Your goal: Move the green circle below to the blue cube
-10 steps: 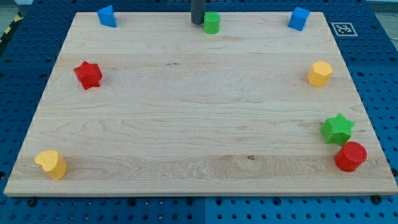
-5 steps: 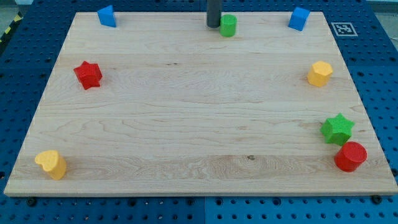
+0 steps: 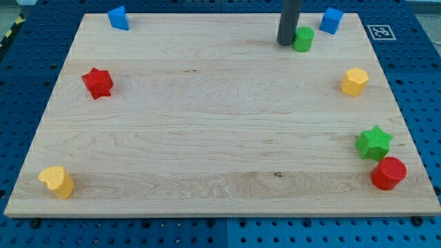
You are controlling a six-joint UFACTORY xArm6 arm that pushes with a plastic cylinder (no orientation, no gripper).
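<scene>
The green circle [image 3: 302, 39] stands near the view's top right, a little below and to the left of the blue cube [image 3: 331, 21] at the board's top right corner. My tip [image 3: 285, 43] touches the green circle's left side. The dark rod rises from it out of the view's top.
A second blue block [image 3: 118, 17] sits at the top left. A red star [image 3: 97, 83] is at the left, a yellow block [image 3: 57, 182] at the bottom left. At the right edge are a yellow hexagon [image 3: 354, 81], a green star [image 3: 373, 142] and a red cylinder [image 3: 388, 173].
My tip has slid to the right and slightly down along the top edge, pushing the green circle from the top middle towards the blue cube at the top right.
</scene>
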